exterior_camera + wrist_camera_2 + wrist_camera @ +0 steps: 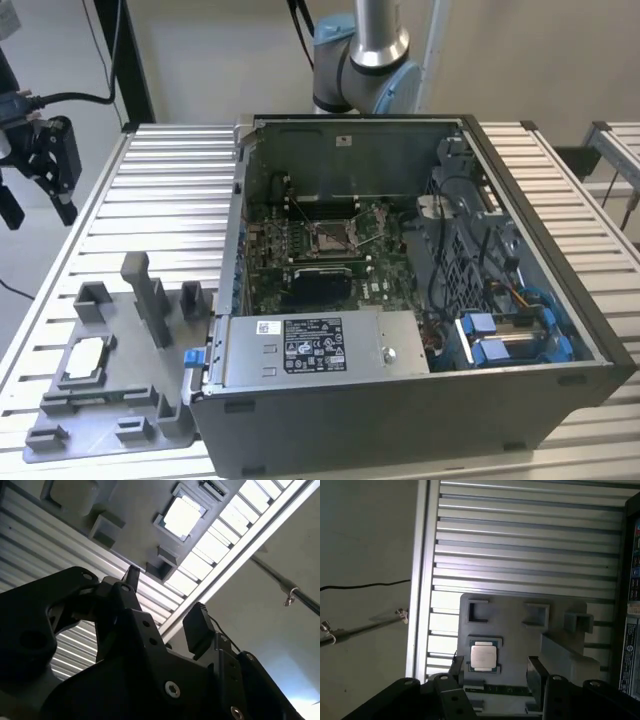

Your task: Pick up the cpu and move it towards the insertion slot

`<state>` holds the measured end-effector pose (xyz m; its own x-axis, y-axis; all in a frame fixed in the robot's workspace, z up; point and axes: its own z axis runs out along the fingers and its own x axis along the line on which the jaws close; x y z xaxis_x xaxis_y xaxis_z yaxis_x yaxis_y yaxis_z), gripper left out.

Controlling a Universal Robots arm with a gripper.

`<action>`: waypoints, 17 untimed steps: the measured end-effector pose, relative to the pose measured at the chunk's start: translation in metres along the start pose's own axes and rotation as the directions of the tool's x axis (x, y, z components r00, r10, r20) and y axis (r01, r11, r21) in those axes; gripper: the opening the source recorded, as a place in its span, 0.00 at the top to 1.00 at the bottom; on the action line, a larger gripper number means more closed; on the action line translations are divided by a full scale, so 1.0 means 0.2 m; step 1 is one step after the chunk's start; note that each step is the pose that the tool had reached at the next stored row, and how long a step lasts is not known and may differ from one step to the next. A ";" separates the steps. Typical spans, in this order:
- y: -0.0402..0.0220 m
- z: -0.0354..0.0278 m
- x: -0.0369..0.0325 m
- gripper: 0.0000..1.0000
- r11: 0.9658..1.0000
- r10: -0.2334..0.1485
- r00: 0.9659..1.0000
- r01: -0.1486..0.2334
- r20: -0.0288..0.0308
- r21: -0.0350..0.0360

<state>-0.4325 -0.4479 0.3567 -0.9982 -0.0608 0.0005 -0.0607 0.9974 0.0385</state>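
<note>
Ribbed aluminium table (170,200) carrying an open computer case (400,400), with a grey plastic tray (120,400) just beside the case on the exterior view's left. The arm (370,50) rises behind the case.

The cpu (85,357) lies flat in a square recess of the tray, pale metal top upward. It is untouched and not yet lifted. In the first wrist view the cpu (483,656) sits framed by a dark green edge within the tray (520,640). In the second wrist view the cpu (181,516) appears as a bright square.

The gripper (496,669) is held clear of the tray. Its two black fingers (537,672) are spread wide with nothing between them. The second wrist view shows the same wide gap at the gripper (165,600). In the exterior view the gripper (40,190) hangs off the table's edge at the exterior view's left.

The insertion slot (330,237) has a silver frame and a brownish centre. It sits on the motherboard inside the case, well apart from the cpu. A labelled silver power-supply box (320,345) lies along the near case wall.
</note>
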 end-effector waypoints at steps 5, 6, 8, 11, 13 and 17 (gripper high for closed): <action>0.000 0.000 0.000 0.00 1.000 0.000 1.000 0.000 0.000 0.000; 0.000 0.005 0.000 0.00 1.000 -0.001 1.000 0.001 0.000 0.002; -0.001 0.018 0.000 0.00 1.000 0.000 1.000 0.000 0.000 0.006; -0.002 0.043 0.000 0.00 1.000 0.000 1.000 0.000 -0.001 0.011; -0.002 0.060 0.000 0.00 1.000 0.000 1.000 0.000 -0.001 0.015; -0.004 0.093 0.000 0.00 1.000 0.005 1.000 -0.005 -0.001 0.023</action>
<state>-0.4325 -0.4479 0.3380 -0.9984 -0.0562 0.0019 -0.0561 0.9983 0.0158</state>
